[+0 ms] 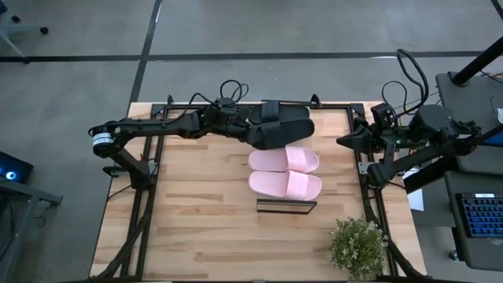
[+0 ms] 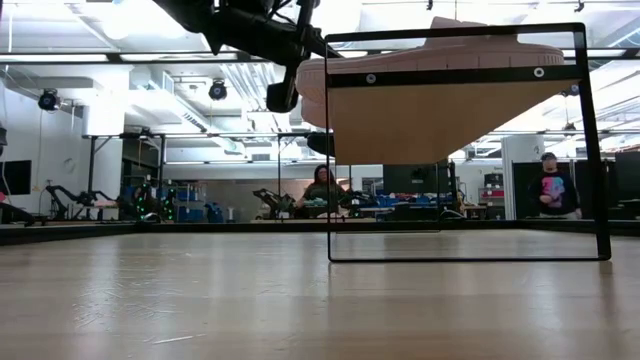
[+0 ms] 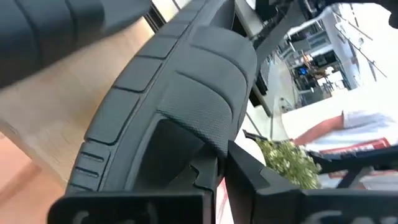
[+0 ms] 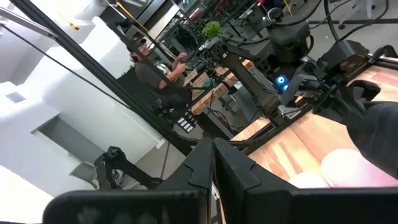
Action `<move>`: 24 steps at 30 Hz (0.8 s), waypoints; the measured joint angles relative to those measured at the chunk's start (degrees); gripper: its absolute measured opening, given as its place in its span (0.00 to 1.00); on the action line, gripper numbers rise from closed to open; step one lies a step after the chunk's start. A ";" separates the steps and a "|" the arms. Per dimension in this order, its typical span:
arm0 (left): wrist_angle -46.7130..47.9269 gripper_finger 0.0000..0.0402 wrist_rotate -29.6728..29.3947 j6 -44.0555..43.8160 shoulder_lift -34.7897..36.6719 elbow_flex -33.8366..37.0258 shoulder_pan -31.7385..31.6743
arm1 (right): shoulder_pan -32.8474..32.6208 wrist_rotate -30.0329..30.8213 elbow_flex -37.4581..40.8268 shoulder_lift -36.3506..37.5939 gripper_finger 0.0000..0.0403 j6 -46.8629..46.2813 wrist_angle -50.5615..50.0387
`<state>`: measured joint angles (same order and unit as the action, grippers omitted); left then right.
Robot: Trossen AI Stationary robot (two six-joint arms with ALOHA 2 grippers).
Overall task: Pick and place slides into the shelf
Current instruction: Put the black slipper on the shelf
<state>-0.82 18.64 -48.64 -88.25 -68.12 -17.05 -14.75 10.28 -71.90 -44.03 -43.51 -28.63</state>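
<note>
Slides, 2 pink (image 1: pixel 284 172) on shelf (image 1: pixel 286 207), left claw (image 1: pixel 263 135) pinching black slide (image 1: pixel 287 126), right claw (image 4: pixel 214 163) pressed together, no readable writing

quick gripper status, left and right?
Left gripper: shut on a black slide over the shelf.
Right gripper: shut, empty, waiting at the table's right edge.

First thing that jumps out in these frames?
The two pale pink slides lying side by side on the shelf at table centre. Just behind them, the left gripper is closed on a black slide beside the second black one. The right gripper waits shut at the table's right edge.
</note>
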 joint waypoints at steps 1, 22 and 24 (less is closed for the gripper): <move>0.10 0.00 -0.40 0.00 0.00 -0.25 -0.13 | 0.01 -0.02 0.00 0.01 0.02 0.00 0.22; 2.24 0.00 2.31 0.58 0.00 -2.38 -2.71 | 0.01 -0.20 0.00 0.00 0.02 0.04 0.40; 3.19 0.00 2.59 0.88 -0.02 -2.41 -2.74 | 0.01 -0.20 0.00 0.02 0.02 0.04 0.40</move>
<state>2.38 21.23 -47.76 -88.27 -70.52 -19.79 -14.74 10.09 -71.90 -44.01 -43.46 -28.23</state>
